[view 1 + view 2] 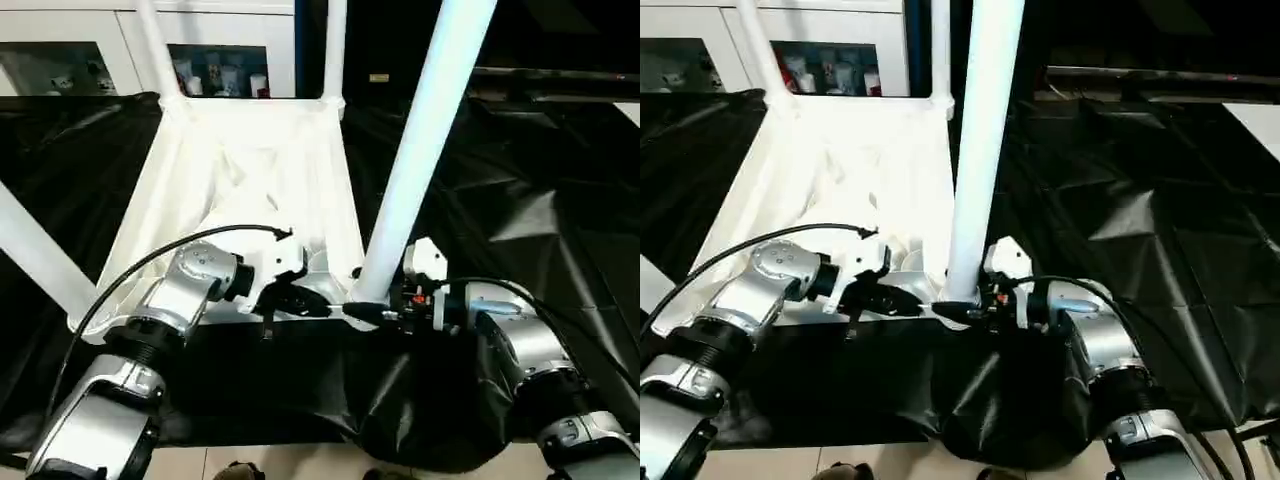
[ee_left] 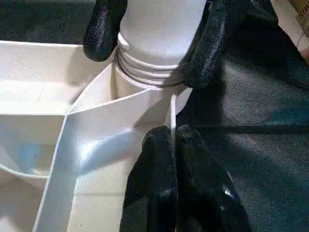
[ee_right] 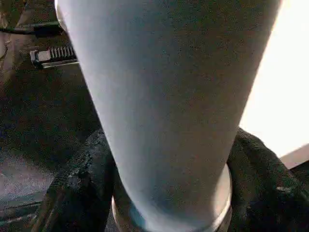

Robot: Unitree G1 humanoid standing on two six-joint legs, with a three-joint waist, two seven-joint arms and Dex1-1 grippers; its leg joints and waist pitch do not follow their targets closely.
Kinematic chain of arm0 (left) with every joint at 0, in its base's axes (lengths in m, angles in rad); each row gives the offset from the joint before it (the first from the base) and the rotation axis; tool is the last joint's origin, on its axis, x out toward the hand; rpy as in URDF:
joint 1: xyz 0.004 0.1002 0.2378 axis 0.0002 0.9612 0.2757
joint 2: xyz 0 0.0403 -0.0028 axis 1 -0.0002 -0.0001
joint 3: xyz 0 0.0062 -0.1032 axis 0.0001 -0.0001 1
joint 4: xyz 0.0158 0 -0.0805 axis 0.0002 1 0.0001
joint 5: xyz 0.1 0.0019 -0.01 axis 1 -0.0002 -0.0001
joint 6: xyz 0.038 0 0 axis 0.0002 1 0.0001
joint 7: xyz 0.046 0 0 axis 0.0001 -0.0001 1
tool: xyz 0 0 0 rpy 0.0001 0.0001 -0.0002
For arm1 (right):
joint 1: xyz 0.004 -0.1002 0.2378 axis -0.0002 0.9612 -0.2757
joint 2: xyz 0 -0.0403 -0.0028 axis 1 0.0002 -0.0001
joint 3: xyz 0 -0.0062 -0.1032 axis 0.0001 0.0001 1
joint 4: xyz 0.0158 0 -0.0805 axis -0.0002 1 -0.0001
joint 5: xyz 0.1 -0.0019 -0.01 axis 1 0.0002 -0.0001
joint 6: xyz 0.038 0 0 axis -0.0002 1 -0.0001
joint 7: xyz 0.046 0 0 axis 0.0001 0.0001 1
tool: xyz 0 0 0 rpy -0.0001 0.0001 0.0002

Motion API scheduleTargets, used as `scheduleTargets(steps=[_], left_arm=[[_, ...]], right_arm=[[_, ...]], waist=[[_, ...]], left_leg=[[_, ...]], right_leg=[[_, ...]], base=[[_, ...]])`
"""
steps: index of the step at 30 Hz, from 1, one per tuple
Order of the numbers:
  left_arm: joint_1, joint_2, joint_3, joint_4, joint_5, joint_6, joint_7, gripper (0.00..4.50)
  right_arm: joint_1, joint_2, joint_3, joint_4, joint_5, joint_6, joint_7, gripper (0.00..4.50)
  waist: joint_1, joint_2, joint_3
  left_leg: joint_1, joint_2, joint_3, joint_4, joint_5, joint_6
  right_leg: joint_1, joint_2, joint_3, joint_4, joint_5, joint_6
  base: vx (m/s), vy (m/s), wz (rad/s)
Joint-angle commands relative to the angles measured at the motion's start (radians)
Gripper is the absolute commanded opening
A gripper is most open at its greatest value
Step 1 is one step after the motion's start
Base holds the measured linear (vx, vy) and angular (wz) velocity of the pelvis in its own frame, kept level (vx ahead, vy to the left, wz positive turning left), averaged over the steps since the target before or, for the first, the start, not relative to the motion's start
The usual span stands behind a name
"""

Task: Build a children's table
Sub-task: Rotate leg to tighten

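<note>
The tabletop lies upside down on a black sheet that covers the work surface, its ribbed underside facing up. Four white legs stand up from its corner sockets: two at the far corners, the far-left leg and the far-right leg, one at the near-left corner, and one at the near-right corner, which leans a little to the right as it rises.

The right gripper is at the foot of the near-right leg, just above its socket at the near-right corner of the top. In the left wrist view its two black fingers sit on either side of the leg where its grooved base enters the socket, and the right wrist view shows the same fingers at the leg's flanks; it is not yet clamped on that leg.

The left gripper lies along the near edge of the top, just left of the same corner. Its fingers are drawn together with only the thin white rim wall of the top between them, so it pinches that rim.

A black cable loops over the left forearm. Behind the far edge of the sheet stands a glass-fronted cabinet
</note>
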Motion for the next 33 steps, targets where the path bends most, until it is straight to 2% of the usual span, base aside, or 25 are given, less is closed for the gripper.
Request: scheduleTargets(steps=[1, 3, 4, 6, 7, 9, 10, 12, 14, 15, 17, 21, 22, 24, 25, 26, 28, 29, 30, 31, 32, 33], left_arm=[[0.022, -0.031, -0.008, 0.023, 0.006, 0.015, 0.051, 0.0], [0.008, -0.059, -0.003, 0.053, 0.025, 0.008, 0.123, 0.0], [-0.002, -0.076, 0.0, 0.07, 0.035, 0.01, 0.164, 0.0], [-0.021, -0.113, 0.005, 0.098, 0.049, 0.019, 0.242, 0.0], [-0.021, -0.114, 0.005, 0.098, 0.049, 0.019, 0.244, 0.0], [-0.052, -0.17, 0.01, 0.138, 0.064, 0.034, 0.348, 0.0], [-0.075, -0.209, 0.01, 0.164, 0.077, 0.046, 0.418, 0.0], [-0.087, -0.228, 0.009, 0.176, 0.083, 0.053, 0.447, 0.0], [-0.096, -0.247, 0.009, 0.185, 0.084, 0.059, 0.467, 0.0], [-0.101, -0.257, 0.008, 0.189, 0.084, 0.061, 0.474, 0.0], [-0.109, -0.27, 0.007, 0.19, 0.091, 0.059, 0.47, 0.0], [-0.108, -0.257, 0.005, 0.186, 0.093, 0.047, 0.443, 0.0], [-0.104, -0.244, 0.005, 0.184, 0.092, 0.039, 0.418, 0.0], [-0.1, -0.23, 0.003, 0.182, 0.089, 0.027, 0.393, 0.0], [-0.095, -0.221, 0.002, 0.175, 0.084, 0.024, 0.374, 0.0], [-0.076, -0.19, -0.002, 0.147, 0.068, 0.016, 0.305, 0.0], [-0.067, -0.176, -0.004, 0.134, 0.06, 0.014, 0.273, 0.0], [-0.054, -0.156, -0.007, 0.11, 0.048, 0.009, 0.221, 0.0], [-0.052, -0.154, -0.008, 0.107, 0.047, 0.009, 0.214, 0.0], [-0.039, -0.135, -0.013, 0.081, 0.035, 0.01, 0.165, 0.0], [-0.021, -0.109, -0.02, 0.048, 0.022, 0.01, 0.107, 0.0], [-0.01, -0.092, -0.022, 0.026, 0.015, 0.01, 0.068, 0.0]], right_arm=[[0.03, 0.018, 0.01, -0.027, -0.005, 0.013, -0.026, 2.72], [0.041, 0.041, 0.006, -0.013, -0.03, 0.006, -0.103, 2.7], [0.043, 0.058, 0.002, 0.0, -0.042, 0.008, -0.154, 2.69], [0.05, 0.096, -0.001, 0.021, -0.066, 0.015, -0.25, 2.69], [0.05, 0.096, -0.001, 0.021, -0.066, 0.015, -0.252, 2.68], [0.04, 0.16, -0.02, 0.068, -0.102, 0.029, -0.434, 2.68], [0.025, 0.211, -0.045, 0.106, -0.116, 0.048, -0.572, 2.67], [0.017, 0.237, -0.058, 0.125, -0.119, 0.059, -0.634, 2.67], [0.008, 0.259, -0.057, 0.139, -0.128, 0.065, -0.679, 2.67], [0.002, 0.271, -0.055, 0.147, -0.135, 0.065, -0.701, 2.67], [-0.012, 0.294, -0.032, 0.145, -0.157, 0.02, -0.703, 2.67], [-0.018, 0.288, -0.041, 0.128, -0.141, -0.037, -0.654, 2.67], [-0.021, 0.279, -0.056, 0.117, -0.111, -0.049, -0.605, 3.37], [-0.025, 0.266, -0.064, 0.104, -0.081, -0.048, -0.547, 3.39], [-0.023, 0.253, -0.06, 0.09, -0.067, -0.041, -0.501, 3.39], [-0.012, 0.197, -0.029, 0.041, -0.041, -0.02, -0.364, 3.49], [-0.006, 0.168, -0.011, 0.019, -0.036, -0.011, -0.308, 3.49], [0.008, 0.129, 0.01, -0.019, -0.019, 0.003, -0.223, 3.49], [0.01, 0.124, 0.013, -0.024, -0.016, 0.005, -0.211, 3.49], [0.023, 0.088, 0.03, -0.055, -0.005, 0.008, -0.143, 3.49], [0.035, 0.048, 0.04, -0.088, 0.015, 0.022, -0.072, 3.49], [0.042, 0.023, 0.044, -0.106, 0.026, 0.03, -0.024, 3.49]], waist=[[0.004, 0.002, -0.066], [0.004, -0.001, -0.065], [0.002, -0.002, -0.062], [-0.003, -0.003, -0.056], [-0.006, -0.005, -0.054], [-0.009, -0.003, -0.051], [-0.013, 0.001, -0.052], [-0.02, -0.002, -0.055], [-0.022, -0.003, -0.055], [-0.023, -0.002, -0.054], [-0.023, -0.002, -0.056], [-0.023, -0.001, -0.057], [-0.023, -0.001, -0.056], [-0.022, -0.001, -0.058], [-0.022, 0.0, -0.058], [-0.021, 0.0, -0.061], [-0.019, 0.0, -0.063], [-0.018, 0.002, -0.065], [-0.018, 0.003, -0.065], [-0.016, 0.002, -0.067], [-0.012, 0.005, -0.066], [-0.008, 0.006, -0.067]], left_leg=[[0.016, 0.041, -0.009, -0.049, -0.164, 0.096], [0.018, 0.042, -0.008, -0.05, -0.171, 0.094], [0.019, 0.042, -0.009, -0.053, -0.196, 0.082], [0.02, 0.038, -0.015, -0.061, -0.271, 0.044], [0.019, 0.038, -0.016, -0.064, -0.289, 0.034], [0.027, 0.038, -0.02, -0.068, -0.335, 0.009], [0.025, 0.037, -0.025, -0.071, -0.347, -0.005], [0.024, 0.034, -0.028, -0.073, -0.364, -0.023], [0.025, 0.034, -0.025, -0.072, -0.365, -0.016], [0.027, 0.032, -0.023, -0.069, -0.374, 0.001], [0.02, 0.031, -0.024, -0.07, -0.361, 0.008], [0.019, 0.033, -0.023, -0.069, -0.347, 0.026], [0.018, 0.033, -0.023, -0.07, -0.346, 0.028], [0.017, 0.034, -0.021, -0.067, -0.333, 0.044], [0.017, 0.034, -0.02, -0.067, -0.328, 0.047], [0.017, 0.033, -0.021, -0.065, -0.322, 0.059], [0.013, 0.034, -0.018, -0.06, -0.269, 0.081], [0.012, 0.034, -0.016, -0.057, -0.237, 0.092], [0.013, 0.035, -0.016, -0.057, -0.225, 0.098], [0.013, 0.036, -0.014, -0.053, -0.201, 0.108], [0.011, 0.039, -0.014, -0.053, -0.183, 0.116], [0.014, 0.041, -0.01, -0.05, -0.182, 0.125]], right_leg=[[0.048, -0.047, 0.03, -0.04, -0.057, -0.297], [0.045, -0.046, 0.031, -0.043, -0.064, -0.294], [0.043, -0.048, 0.032, -0.049, -0.104, -0.286], [0.043, -0.053, 0.033, -0.065, -0.258, -0.247], [0.041, -0.052, 0.034, -0.069, -0.298, -0.232], [0.03, -0.055, 0.037, -0.082, -0.398, -0.193], [0.032, -0.054, 0.036, -0.082, -0.416, -0.18], [0.032, -0.051, 0.032, -0.081, -0.419, -0.169], [0.03, -0.05, 0.034, -0.084, -0.398, -0.169], [0.026, -0.049, 0.036, -0.088, -0.39, -0.171], [0.031, -0.049, 0.035, -0.086, -0.379, -0.166], [0.032, -0.048, 0.035, -0.084, -0.34, -0.176], [0.032, -0.048, 0.035, -0.083, -0.334, -0.179], [0.035, -0.047, 0.035, -0.079, -0.295, -0.192], [0.034, -0.047, 0.035, -0.078, -0.285, -0.196], [0.042, -0.047, 0.033, -0.078, -0.272, -0.202], [0.044, -0.047, 0.034, -0.069, -0.194, -0.221], [0.043, -0.048, 0.033, -0.063, -0.145, -0.24], [0.046, -0.048, 0.032, -0.063, -0.131, -0.248], [0.048, -0.045, 0.03, -0.056, -0.092, -0.26], [0.051, -0.043, 0.028, -0.052, -0.064, -0.273], [0.049, -0.041, 0.027, -0.049, -0.046, -0.283]], base=[[0.0, 0.0, 0.0], [0.0, 0.0, 0.0], [0.0, 0.0, 0.0], [0.0, 0.0, 0.0], [0.0, 0.0, 0.0], [0.0, 0.0, 0.0], [0.0, 0.0, 0.0], [0.0, 0.0, 0.0], [0.0, 0.0, 0.0], [0.0, 0.0, 0.0], [0.0, 0.0, 0.0], [0.0, 0.0, 0.0], [0.0, 0.0, 0.0], [0.0, 0.0, 0.0], [0.0, 0.0, 0.0], [0.0, 0.0, 0.0], [0.0, 0.0, 0.0], [0.0, 0.0, 0.0], [0.0, 0.0, 0.0], [0.0, 0.0, 0.0], [0.0, 0.0, 0.0], [0.0, 0.0, 0.0]])
